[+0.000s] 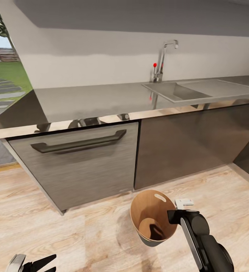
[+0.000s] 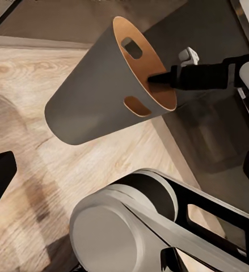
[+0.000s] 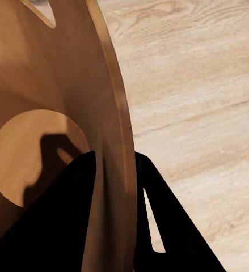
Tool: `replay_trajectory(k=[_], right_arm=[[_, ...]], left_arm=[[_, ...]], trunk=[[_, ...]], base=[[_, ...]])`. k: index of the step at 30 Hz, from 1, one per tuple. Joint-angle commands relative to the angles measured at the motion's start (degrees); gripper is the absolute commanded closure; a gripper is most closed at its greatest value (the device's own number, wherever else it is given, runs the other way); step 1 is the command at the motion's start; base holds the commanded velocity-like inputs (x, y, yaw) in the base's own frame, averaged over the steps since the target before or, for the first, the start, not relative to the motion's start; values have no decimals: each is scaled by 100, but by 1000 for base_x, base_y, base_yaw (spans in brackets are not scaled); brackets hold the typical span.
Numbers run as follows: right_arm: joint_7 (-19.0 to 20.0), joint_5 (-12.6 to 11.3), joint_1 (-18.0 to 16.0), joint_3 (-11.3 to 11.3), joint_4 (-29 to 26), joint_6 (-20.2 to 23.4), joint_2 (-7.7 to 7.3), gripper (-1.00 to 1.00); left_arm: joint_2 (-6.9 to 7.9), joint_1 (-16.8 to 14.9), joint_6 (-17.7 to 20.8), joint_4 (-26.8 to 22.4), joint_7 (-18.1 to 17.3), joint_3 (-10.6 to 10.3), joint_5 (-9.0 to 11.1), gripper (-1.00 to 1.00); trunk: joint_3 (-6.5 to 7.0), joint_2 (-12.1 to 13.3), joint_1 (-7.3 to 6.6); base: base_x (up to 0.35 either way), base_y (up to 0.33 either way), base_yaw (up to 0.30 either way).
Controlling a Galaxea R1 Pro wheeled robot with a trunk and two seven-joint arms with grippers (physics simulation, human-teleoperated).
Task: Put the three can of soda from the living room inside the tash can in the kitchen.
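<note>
Item: my right gripper (image 3: 115, 170) pinches the trash can (image 1: 141, 211) rim at 3 o'clock; bin empty, sodas unfetched. Left gripper (image 1: 39, 261): open, holding nothing.

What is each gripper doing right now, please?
Left gripper: open, holding nothing.
Right gripper: shut on the rim of the round grey trash can with coppery-brown inside.

Head view high over kitchen counter (image 1: 83, 102); both wrist views close on tash can (image 2: 101, 102).
</note>
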Motion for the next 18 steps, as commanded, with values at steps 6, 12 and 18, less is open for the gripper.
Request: replay_trajectory(k=[6,12,18], right_arm=[[18,-71,-1,4,-1,-5,1,100],[18,-71,-1,3,-1,-5,1,100],[18,-71,-1,4,-1,-5,1,100]], left_arm=[[0,0,0,0,0,1,0,-100],[0,-1,0,0,0,0,0,-100],[0,3,0,0,0,1,1,-100]], trunk=[[57,0,0],[114,0,0],[170,0,0]], base=[[0,0,0],[0,0,0],[0,0,0]])
